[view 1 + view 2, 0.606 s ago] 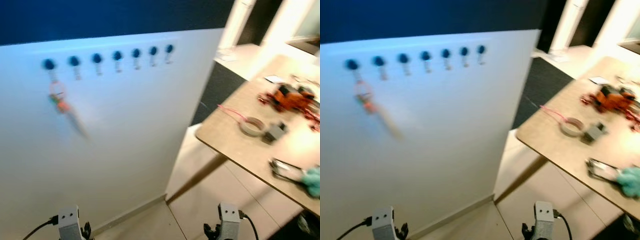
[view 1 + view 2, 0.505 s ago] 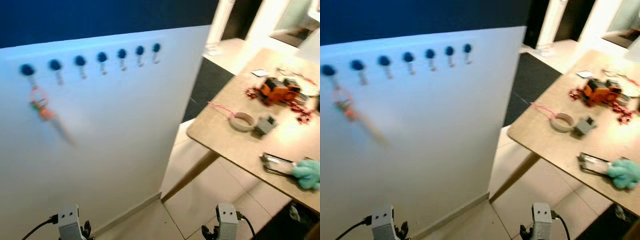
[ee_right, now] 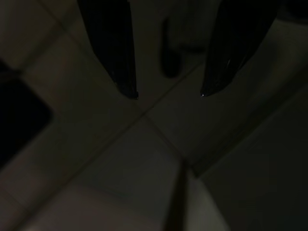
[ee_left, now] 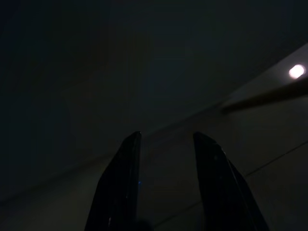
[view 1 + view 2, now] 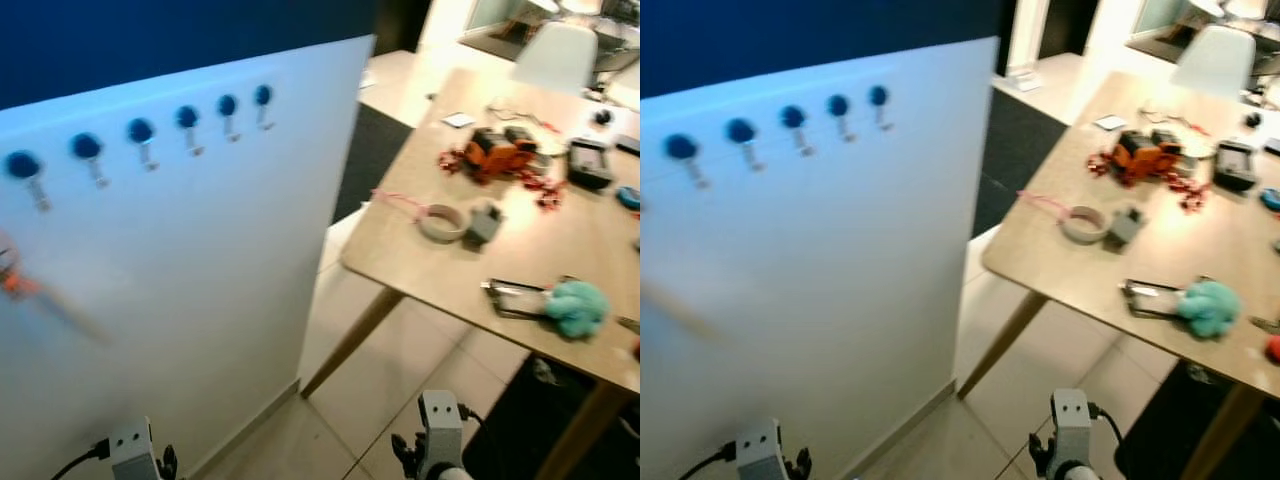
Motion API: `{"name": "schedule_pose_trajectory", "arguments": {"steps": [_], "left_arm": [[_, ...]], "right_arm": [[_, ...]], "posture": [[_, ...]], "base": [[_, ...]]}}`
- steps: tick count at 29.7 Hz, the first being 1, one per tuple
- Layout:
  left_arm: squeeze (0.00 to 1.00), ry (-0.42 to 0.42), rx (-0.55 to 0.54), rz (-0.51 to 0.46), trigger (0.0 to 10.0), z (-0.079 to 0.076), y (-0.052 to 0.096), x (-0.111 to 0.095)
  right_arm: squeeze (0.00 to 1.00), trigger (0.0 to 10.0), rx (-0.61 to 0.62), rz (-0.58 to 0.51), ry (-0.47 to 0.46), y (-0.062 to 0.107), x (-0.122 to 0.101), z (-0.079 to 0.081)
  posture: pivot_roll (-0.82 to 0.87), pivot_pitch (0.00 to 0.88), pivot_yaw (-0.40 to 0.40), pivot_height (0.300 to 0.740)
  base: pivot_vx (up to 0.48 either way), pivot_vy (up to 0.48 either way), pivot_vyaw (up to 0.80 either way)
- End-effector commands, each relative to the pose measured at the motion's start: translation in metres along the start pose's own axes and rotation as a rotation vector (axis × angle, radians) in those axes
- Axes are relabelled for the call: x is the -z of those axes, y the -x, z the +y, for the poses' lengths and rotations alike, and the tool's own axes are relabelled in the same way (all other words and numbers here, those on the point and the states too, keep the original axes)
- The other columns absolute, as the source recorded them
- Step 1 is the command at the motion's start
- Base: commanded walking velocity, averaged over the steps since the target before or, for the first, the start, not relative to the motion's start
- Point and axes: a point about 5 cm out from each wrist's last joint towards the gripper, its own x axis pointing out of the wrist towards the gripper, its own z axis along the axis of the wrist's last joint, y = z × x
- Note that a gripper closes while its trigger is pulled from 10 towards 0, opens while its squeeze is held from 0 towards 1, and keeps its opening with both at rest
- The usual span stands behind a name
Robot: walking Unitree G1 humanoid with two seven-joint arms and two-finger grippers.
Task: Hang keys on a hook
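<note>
White wall panel (image 5: 200, 280) on the left, dark blue above it, pale tiled floor (image 5: 400, 370) below. Row of 6 blue-knobbed hooks (image 5: 140, 131) across the panel's upper part. Keys (image 5: 12, 283) hanging below the leftmost hook (image 5: 22, 165), at the frame's left edge, blurred, orange tag just visible.

Wooden counter (image 5: 560, 250) on the right, carrying a roll of tape (image 5: 441, 222), a small grey block (image 5: 484, 220) just beside it, an orange toy (image 5: 498, 152) with red chain around it, a teal fluffy thing (image 5: 577, 308) resting on a dark flat item, and a dark box (image 5: 587, 163) farther back. White chair (image 5: 560, 55) beyond the counter.

Left gripper (image 4: 166, 137) hanging idle low by the panel, fingers apart with nothing between, dim floor beneath. Right gripper (image 3: 168, 94) hanging idle over the tiles, fingers wide apart, empty.
</note>
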Motion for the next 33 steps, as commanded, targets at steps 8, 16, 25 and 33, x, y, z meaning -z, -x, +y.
{"name": "schedule_pose_trajectory", "arguments": {"steps": [8,16,25,33], "left_arm": [[0.0,0.004,0.005,0.033,10.0,0.004,0.009,0.015],[0.0,-0.026,0.055,0.01,10.0,-0.005,0.011,0.016],[0.0,-0.018,0.027,0.014,10.0,-0.002,0.01,0.016],[0.0,-0.008,0.019,0.012,10.0,-0.002,0.009,0.015]], "right_arm": [[0.0,10.0,-0.025,0.055,0.025,0.001,0.011,0.007],[0.0,10.0,-0.028,0.083,0.041,0.004,0.017,0.006],[0.0,10.0,-0.028,0.093,0.049,0.004,0.019,0.007],[0.0,10.0,-0.04,0.101,0.068,0.003,0.019,0.008]], "posture": [[0.07,0.101,-0.08,0.74],[0.07,0.102,-0.079,0.74],[0.07,0.102,-0.077,0.74],[0.08,0.102,-0.078,0.74]], "base": [[0.0,0.0,-0.8],[0.0,0.0,-0.8],[0.0,0.0,-0.8],[0.0,0.0,-0.8]]}}
